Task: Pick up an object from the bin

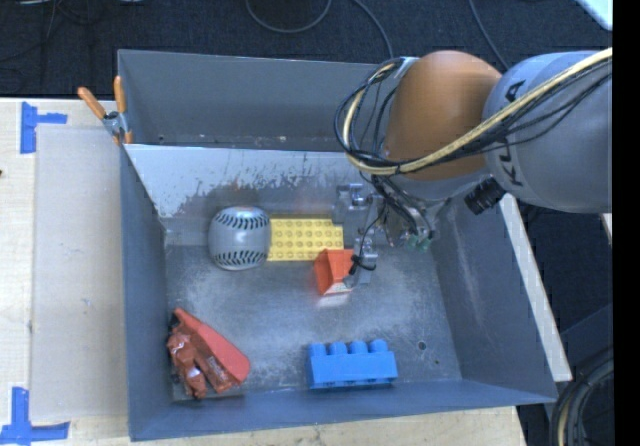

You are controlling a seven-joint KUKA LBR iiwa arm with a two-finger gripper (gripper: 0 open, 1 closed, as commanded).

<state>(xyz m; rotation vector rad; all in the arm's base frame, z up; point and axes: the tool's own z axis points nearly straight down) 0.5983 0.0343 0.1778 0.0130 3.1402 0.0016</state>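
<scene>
My gripper [358, 269] reaches down into the middle of the bin from under the orange wrist cover. One fingertip rests against the right side of a small orange-red block [330, 271] with a pale underside. Just behind that block lies a flat yellow studded plate [303, 238]. To the plate's left, touching its end, sits a grey ball with dark stitched seams.
A blue studded brick [350, 363] lies near the front wall, right of centre. A red-orange toy with dark parts [205, 356] rests in the front left corner. The arm and its cables overhang the bin's right rear part.
</scene>
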